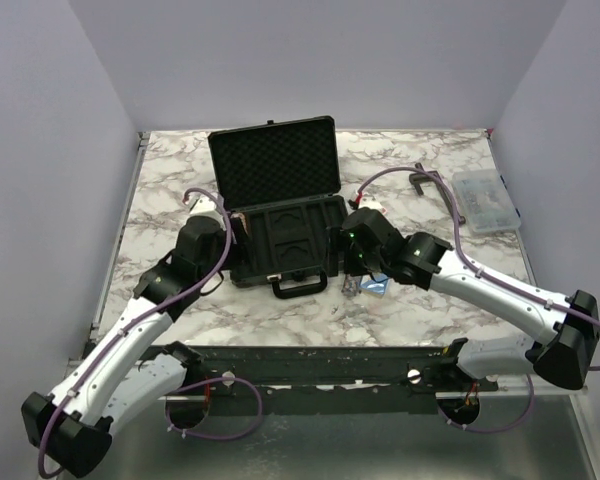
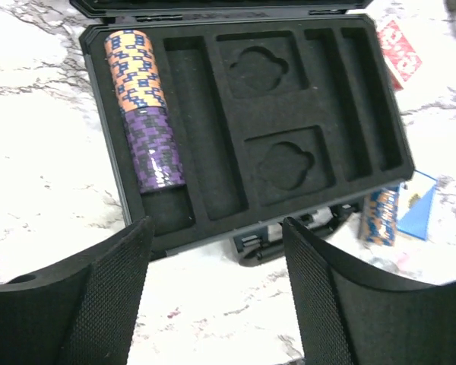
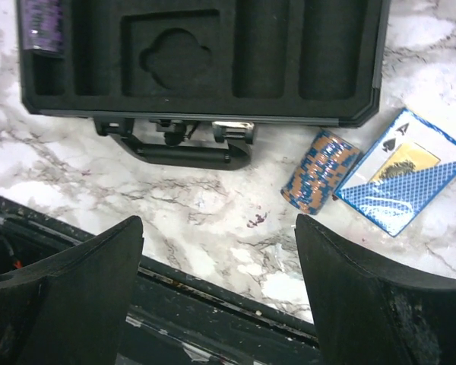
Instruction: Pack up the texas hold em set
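Observation:
The black case (image 1: 280, 245) lies open in the middle of the table, lid up. In its leftmost tray slot lie an orange-blue chip stack (image 2: 137, 68) and a purple chip stack (image 2: 153, 152); the other slots are bare foam. My left gripper (image 2: 215, 224) hovers open over the case's near left edge with nothing between its fingers. My right gripper (image 3: 219, 220) is open over the table by the case's front right corner. A blue-orange chip stack (image 3: 319, 171) lies on its side beside the blue card deck (image 3: 403, 171). A red card deck (image 2: 399, 49) lies right of the case.
A clear plastic compartment box (image 1: 485, 200) sits at the far right of the table, with a dark T-shaped tool (image 1: 425, 180) next to it. The black front rail (image 3: 213, 304) runs along the table's near edge, under the right gripper.

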Controlling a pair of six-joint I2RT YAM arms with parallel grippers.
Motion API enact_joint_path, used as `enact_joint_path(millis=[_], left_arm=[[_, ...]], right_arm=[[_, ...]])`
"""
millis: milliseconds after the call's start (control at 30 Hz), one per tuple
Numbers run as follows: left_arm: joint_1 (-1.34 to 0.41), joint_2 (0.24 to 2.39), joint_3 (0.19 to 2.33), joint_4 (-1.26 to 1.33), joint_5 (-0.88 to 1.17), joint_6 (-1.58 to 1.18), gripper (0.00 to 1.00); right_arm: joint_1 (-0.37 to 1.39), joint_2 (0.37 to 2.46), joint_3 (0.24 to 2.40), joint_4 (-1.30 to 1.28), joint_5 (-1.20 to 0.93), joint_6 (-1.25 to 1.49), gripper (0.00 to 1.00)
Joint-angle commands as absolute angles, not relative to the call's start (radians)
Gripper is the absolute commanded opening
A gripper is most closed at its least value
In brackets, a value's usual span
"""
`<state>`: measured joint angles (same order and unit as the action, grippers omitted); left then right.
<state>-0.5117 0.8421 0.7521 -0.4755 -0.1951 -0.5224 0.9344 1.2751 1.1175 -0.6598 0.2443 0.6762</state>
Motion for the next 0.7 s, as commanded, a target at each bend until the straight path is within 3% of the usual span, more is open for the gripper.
enact_joint_path(millis=[0, 167, 300, 667], left_arm=[[-0.509, 0.753, 0.831, -0.626, -0.117, -0.46, 0.76], [-0.509, 0.674, 0.86, -0.725, -0.117, -0.349, 0.92], [-0.509, 0.607, 0.777, -0.718, -0.165, -0.302, 0.97], [-0.509, 0.609, 0.765, -0.71, -0.134, -0.305, 0.96]], right_arm=[[0.938, 1.25, 1.072, -0.697, 0.321, 0.754, 0.84], [0.938, 1.254, 1.034, -0.705, 0.338, 0.826, 0.84], [0.939, 1.264, 0.985, -0.705, 0.338, 0.895, 0.83], [0.937, 1.361, 0.949, -0.692, 0.479, 1.079, 0.74]])
